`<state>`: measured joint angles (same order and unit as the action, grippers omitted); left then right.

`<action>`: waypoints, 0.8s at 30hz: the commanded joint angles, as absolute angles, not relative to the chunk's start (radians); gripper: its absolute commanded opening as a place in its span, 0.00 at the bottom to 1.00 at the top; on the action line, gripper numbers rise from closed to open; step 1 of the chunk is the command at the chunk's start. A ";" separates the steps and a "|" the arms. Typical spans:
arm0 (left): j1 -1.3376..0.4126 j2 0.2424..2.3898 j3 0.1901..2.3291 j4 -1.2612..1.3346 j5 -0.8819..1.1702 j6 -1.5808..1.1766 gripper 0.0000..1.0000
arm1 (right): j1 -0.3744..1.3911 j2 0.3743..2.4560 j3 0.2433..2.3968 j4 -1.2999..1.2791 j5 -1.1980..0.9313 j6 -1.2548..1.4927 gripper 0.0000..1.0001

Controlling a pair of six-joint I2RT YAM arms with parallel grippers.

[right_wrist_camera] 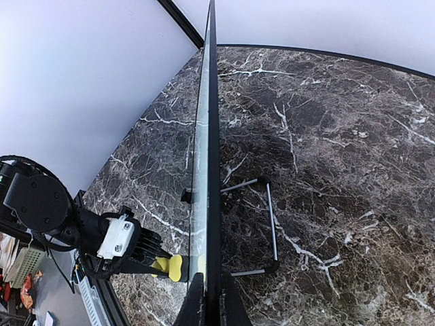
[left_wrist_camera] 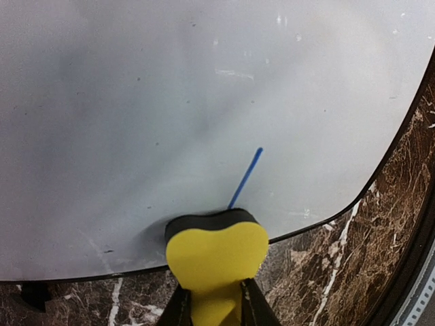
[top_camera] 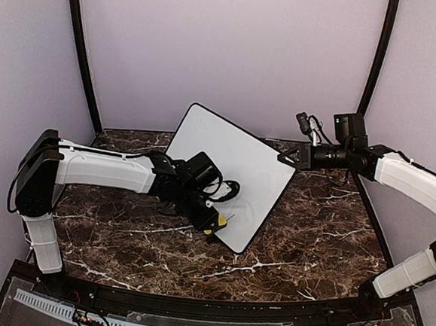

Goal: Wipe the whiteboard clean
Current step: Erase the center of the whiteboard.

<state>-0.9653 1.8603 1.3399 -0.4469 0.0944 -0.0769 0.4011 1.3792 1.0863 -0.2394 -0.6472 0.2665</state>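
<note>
A: Where is the whiteboard (top_camera: 232,175)?

B: Middle of the marble tabletop (top_camera: 310,238), a bit toward the far side. It stands propped and tilted, turned so one corner points near and one far. Thin black frame, glossy white face.

A: What props it?

B: A wire stand (right_wrist_camera: 268,231) on its back side, feet on the tabletop. The right wrist view shows the board edge-on, with the stand to its right.

A: Left end effector (left_wrist_camera: 212,299)?

B: Clamped narrow on a yellow eraser (left_wrist_camera: 216,261), fingers pinching its lower part. The eraser's dark pad side sits against the board face, right at the frame's lower edge.

A: Any ink left?

B: One short blue stroke (left_wrist_camera: 245,178), slanted, running up and right from just above the eraser. The rest of the face looks wiped, with faint grey smears and a few tiny specks.

A: Right end effector (right_wrist_camera: 209,299)?

B: Closed on the whiteboard itself, one finger on each side of the frame edge. In the top view it grips the right corner of the board, arm reaching in from the right.

A: The two end effectors, close or apart?

B: Well apart. The left one is at the near left edge, the right one at the far right corner.
</note>
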 commanded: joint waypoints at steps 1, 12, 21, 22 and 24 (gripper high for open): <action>-0.971 1.891 1.309 -0.420 0.049 -0.060 0.00 | 0.439 1.394 1.072 -0.253 -0.689 0.164 0.00; -0.971 1.880 1.384 -0.326 0.011 -0.070 0.00 | 0.438 1.396 1.071 -0.248 -0.692 0.166 0.00; -0.974 1.917 1.492 -0.277 0.037 -0.068 0.00 | 0.438 1.392 1.072 -0.251 -0.692 0.167 0.00; -0.974 1.919 1.492 -0.278 0.038 -0.068 0.00 | 0.439 1.392 1.072 -0.251 -0.692 0.167 0.00; -0.975 1.918 1.487 -0.283 0.042 -0.070 0.00 | 0.439 1.391 1.072 -0.249 -0.692 0.167 0.00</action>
<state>-0.9821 1.8812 1.4647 -0.4309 0.0715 -0.0708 0.4011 1.3796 1.0863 -0.2390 -0.6456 0.2665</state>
